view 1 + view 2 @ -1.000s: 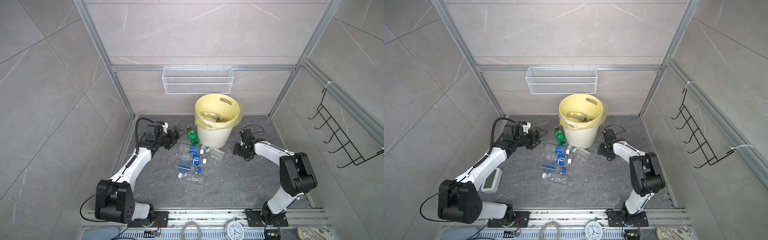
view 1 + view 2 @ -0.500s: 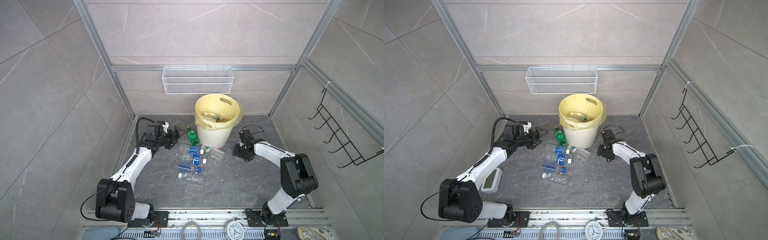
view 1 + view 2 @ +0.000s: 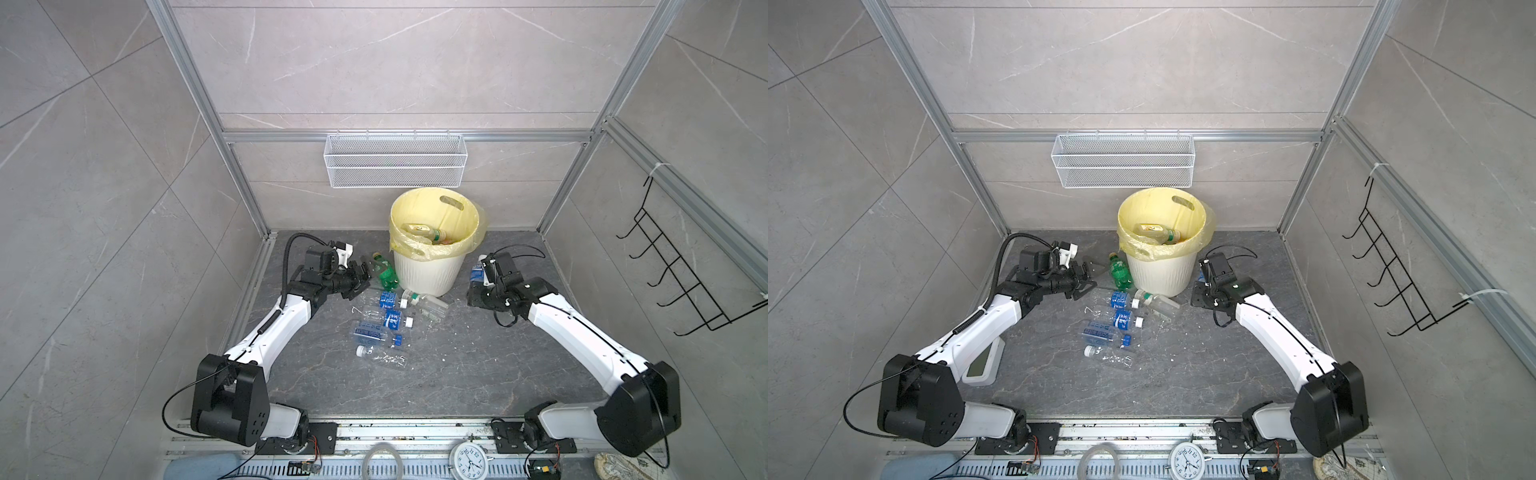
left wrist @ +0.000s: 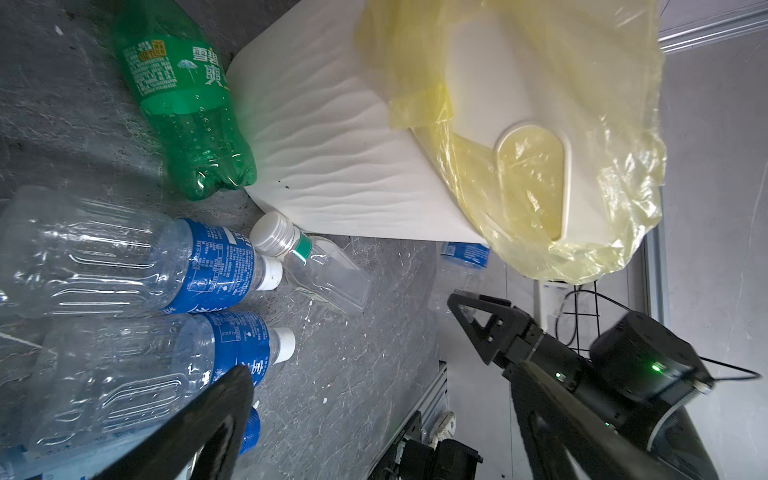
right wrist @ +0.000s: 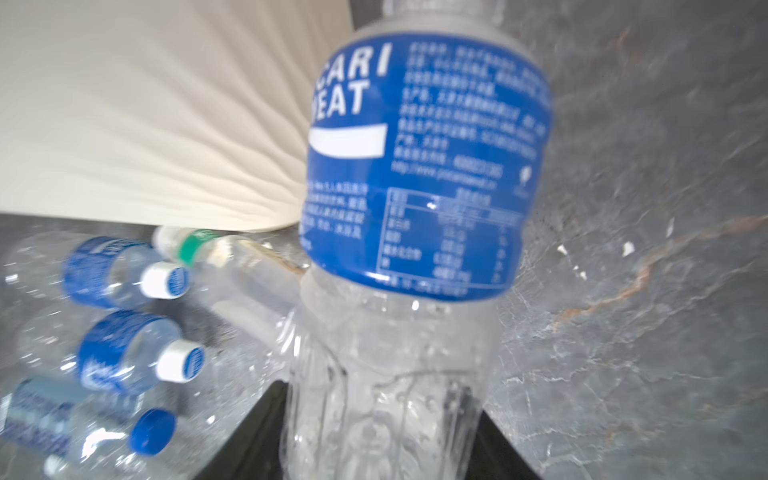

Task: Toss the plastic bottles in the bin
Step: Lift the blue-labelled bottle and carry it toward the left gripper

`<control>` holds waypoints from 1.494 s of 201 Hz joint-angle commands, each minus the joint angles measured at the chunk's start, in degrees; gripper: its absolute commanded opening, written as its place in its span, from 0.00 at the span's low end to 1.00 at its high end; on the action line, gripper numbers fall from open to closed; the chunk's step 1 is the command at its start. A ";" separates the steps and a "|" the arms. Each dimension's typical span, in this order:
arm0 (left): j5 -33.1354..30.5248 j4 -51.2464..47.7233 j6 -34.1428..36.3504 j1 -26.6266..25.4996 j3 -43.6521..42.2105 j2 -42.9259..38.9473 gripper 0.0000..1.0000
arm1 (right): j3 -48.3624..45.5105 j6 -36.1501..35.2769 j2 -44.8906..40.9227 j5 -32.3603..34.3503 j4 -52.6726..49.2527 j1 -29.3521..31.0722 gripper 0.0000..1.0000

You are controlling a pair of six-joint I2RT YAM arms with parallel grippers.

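The cream ribbed bin (image 3: 428,272) (image 3: 1160,276) (image 4: 332,137), lined with a yellow bag, stands at the back and holds a few bottles (image 3: 422,232). A green bottle (image 3: 385,272) (image 4: 187,108) lies against its left side. Several clear blue-labelled plastic bottles (image 3: 384,318) (image 3: 1117,320) (image 4: 124,266) (image 5: 124,270) lie on the floor in front. My left gripper (image 3: 360,277) (image 3: 1087,277) (image 4: 382,386) hangs open and empty beside the green bottle. My right gripper (image 3: 474,291) (image 3: 1198,291) (image 5: 382,436) is shut on a clear bottle with a blue label (image 3: 477,274) (image 5: 424,166), right of the bin.
A white wire mesh basket (image 3: 395,166) hangs on the back wall above the bin. A black hook rack (image 3: 685,274) is on the right wall. A clock (image 3: 469,457) sits by the front rail, and a white device (image 3: 984,361) lies under the left arm.
The right arm's elbow has swung outward and toward the front, the left arm has shifted only a little, and the right gripper keeps its hold on the blue-labelled bottle.
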 commanded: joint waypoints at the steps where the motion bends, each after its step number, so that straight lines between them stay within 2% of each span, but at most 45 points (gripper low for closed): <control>1: 1.87 -0.75 2.64 0.14 4.31 -2.68 1.00 | 4.60 -1.67 -3.43 4.86 -5.11 3.59 0.53; 47: 2.52 -8.24 7.49 0.96 9.78 -4.43 1.00 | 13.35 -3.87 -2.85 12.85 -6.80 19.46 0.52; 105: 5.82 -5.46 5.94 4.42 7.55 -9.21 0.97 | 21.98 -6.94 7.50 17.78 -3.61 35.16 0.53; 161: 7.95 -3.16 6.33 4.52 4.49 -11.22 0.90 | 24.96 -7.44 14.73 13.48 1.87 36.83 0.53; 204: 7.77 -2.32 5.11 6.18 3.95 -12.01 0.82 | 30.63 -8.54 21.55 9.90 3.07 38.12 0.53; 268: 7.58 1.74 1.10 8.78 3.37 -11.67 0.66 | 34.94 -8.94 25.30 6.84 4.88 39.01 0.53; 300: 7.06 1.71 0.83 8.87 2.32 -12.49 0.64 | 36.05 -8.92 26.07 7.01 6.02 39.05 0.53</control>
